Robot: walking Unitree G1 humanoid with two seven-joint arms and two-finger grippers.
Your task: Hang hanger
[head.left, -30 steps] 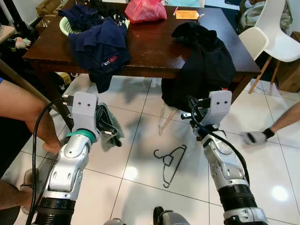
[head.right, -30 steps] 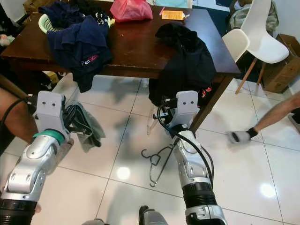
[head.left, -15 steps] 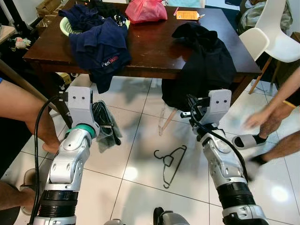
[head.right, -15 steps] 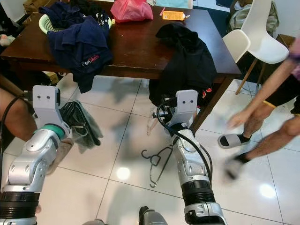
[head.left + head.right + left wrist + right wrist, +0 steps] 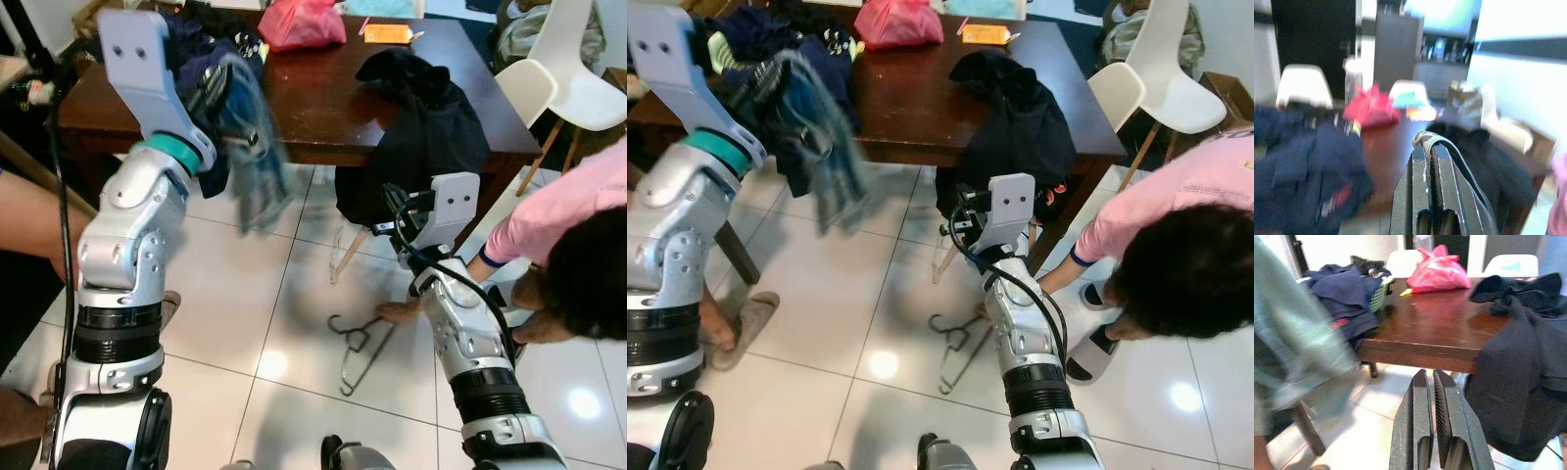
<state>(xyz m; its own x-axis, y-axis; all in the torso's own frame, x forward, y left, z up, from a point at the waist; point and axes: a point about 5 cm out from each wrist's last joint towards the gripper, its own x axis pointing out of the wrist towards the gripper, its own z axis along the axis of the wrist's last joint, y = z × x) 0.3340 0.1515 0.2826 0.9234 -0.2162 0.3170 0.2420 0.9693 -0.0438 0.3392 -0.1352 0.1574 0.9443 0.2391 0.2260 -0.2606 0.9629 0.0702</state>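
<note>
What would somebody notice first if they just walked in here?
Probably the left gripper raised high, shut on a blurry grey-green garment dangling in front of the brown table. Next, a person in a pink shirt bending on the robot's right, hand at a black hanger on the white floor.

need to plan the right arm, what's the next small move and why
Probably hold the right tool where it is for now. Its fingers are shut and empty, pointing at the table, while a person's hand is at the black hanger on the floor tiles. Reaching down risks hitting that hand. The left tool is raised, shut on a grey-green garment.
</note>
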